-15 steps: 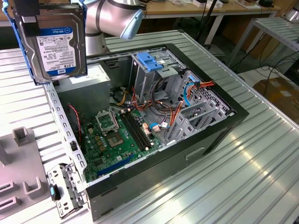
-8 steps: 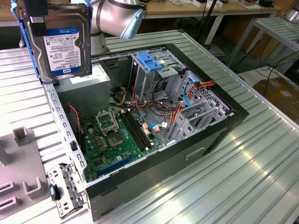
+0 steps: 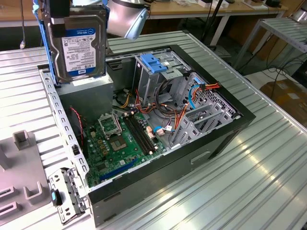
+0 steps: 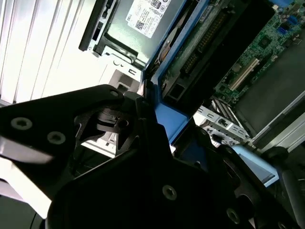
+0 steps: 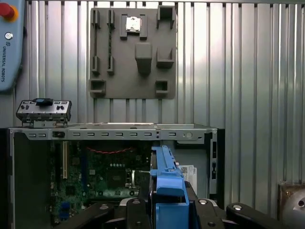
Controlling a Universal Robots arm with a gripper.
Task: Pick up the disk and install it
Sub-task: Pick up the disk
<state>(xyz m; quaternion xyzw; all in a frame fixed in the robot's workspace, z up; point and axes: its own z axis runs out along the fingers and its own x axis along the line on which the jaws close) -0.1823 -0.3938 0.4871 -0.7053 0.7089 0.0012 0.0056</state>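
**Disk held upright over the open computer case**

Exterior view, read from its left to its right. A grey fixture plate lies on the ribbed metal table. Just beside it, a small metal panel sits at the near corner of the computer case, which lies open.

Above the case's far-left corner my gripper is closed on the top of the disk. The disk hangs upright, with its white-and-blue label facing the camera and blue rails along its edges. Directly beneath it sits the grey power-supply box; I cannot tell whether the disk's lower edge touches the box.

Next comes the green motherboard on the case floor. Then comes the grey drive cage, topped by a blue bracket. Last is a bundle of orange, blue and red cables against the case's right side.

First wrist view: my black fingers press on either side of the disk's blue rail, seen edge-on. The motherboard lies below it and the fixture plate lies beyond the case wall.

Second wrist view: the blue rail runs out from between my fingers, near the box's white sticker.
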